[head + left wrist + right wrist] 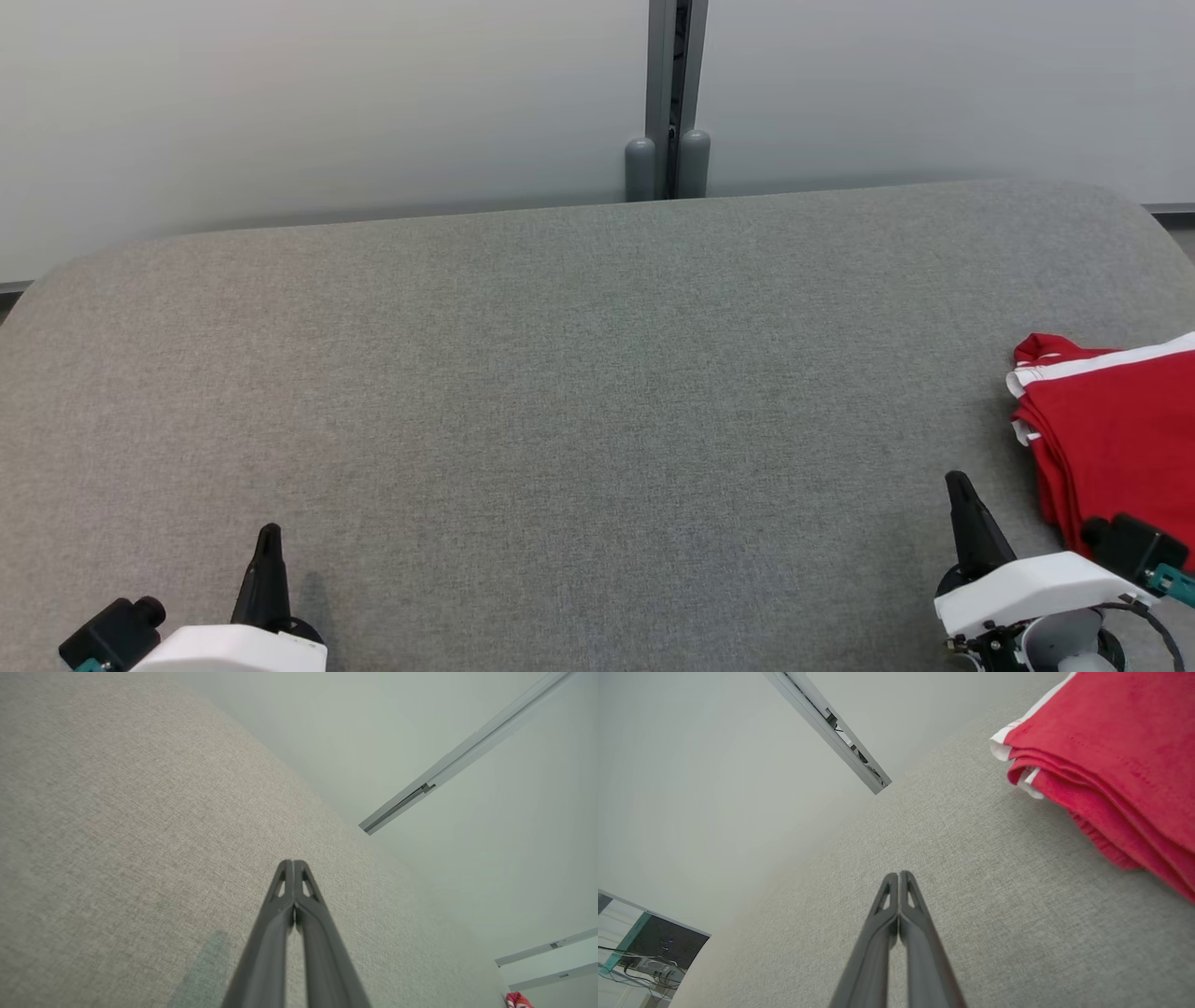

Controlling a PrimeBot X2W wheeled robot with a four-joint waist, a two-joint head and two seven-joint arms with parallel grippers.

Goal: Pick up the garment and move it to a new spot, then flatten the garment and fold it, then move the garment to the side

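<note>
Left hand (269,541), lower left: fingers pressed together, holding nothing, above the bare grey fabric of the desk (560,373). Right hand (959,490), lower right: fingers likewise closed and empty. Garment (1116,434), red with white stripes: folded in layers, lying on the desk at its right edge, just beside the right hand and apart from it.

A grey fabric surface (560,373) spreads wide; beyond its far edge stand a pale wall (280,93) and, seemingly, a grey post (674,93).
</note>
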